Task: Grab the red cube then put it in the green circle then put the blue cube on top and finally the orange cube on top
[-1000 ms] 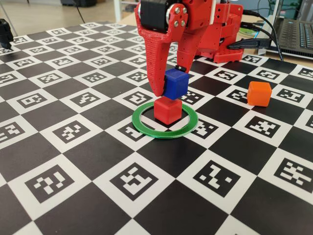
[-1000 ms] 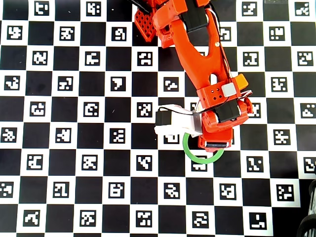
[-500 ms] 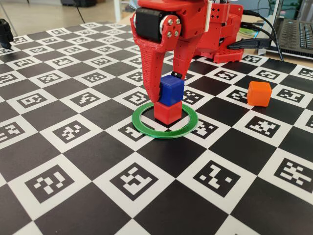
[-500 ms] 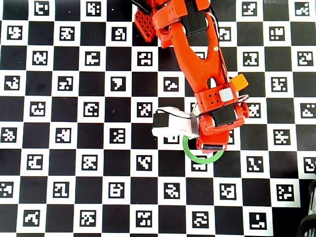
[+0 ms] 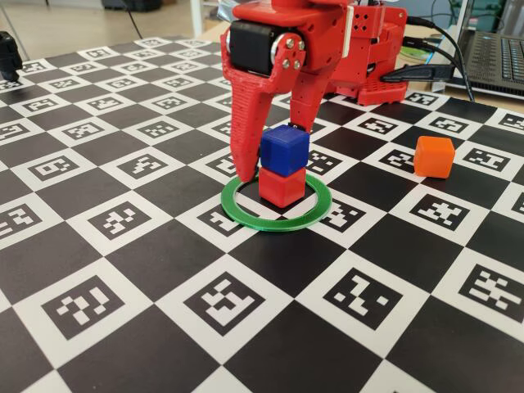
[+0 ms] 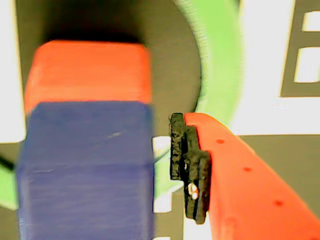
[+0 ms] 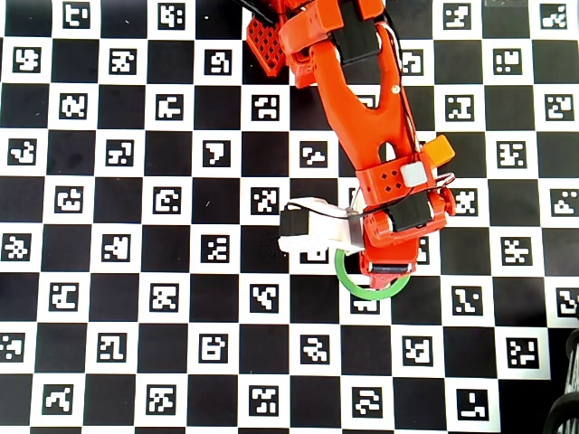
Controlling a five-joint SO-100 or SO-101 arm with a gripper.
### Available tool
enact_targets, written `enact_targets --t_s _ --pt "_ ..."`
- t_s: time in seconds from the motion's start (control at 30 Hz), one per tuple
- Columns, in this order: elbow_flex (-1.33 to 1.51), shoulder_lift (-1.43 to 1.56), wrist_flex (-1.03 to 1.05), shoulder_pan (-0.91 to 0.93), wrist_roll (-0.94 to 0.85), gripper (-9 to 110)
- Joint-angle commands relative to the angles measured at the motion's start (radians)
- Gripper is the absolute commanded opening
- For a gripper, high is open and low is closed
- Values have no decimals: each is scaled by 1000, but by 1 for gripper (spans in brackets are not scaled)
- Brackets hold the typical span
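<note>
The red cube (image 5: 282, 187) sits inside the green circle (image 5: 270, 223) on the checkered board. The blue cube (image 5: 284, 150) rests squarely on top of it. My gripper (image 5: 273, 152) straddles the blue cube and is open: the left finger stands apart from the cube, its tip down near the ring. In the wrist view a gap shows between the blue cube (image 6: 85, 170) and the black finger pad (image 6: 182, 160), with the red cube (image 6: 87, 72) beyond. The orange cube (image 5: 434, 156) lies alone to the right. From overhead, the arm hides the stack; the green circle (image 7: 362, 290) and the orange cube (image 7: 441, 149) show.
The arm's red base (image 5: 372, 57) stands at the back of the board. A laptop (image 5: 495, 53) and black cables (image 5: 426, 72) lie at the back right. A black object (image 5: 8, 53) sits at the far left edge.
The blue cube came down from a tilted hold onto the red cube. The jaws then spread, and the left finger moved off the cube's side.
</note>
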Motion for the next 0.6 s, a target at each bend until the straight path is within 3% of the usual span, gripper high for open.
enact_targets --t_s 0.0,0.57 --pt "-29 173 43 3 11 38" --pt "-8 459 327 -176 106 38"
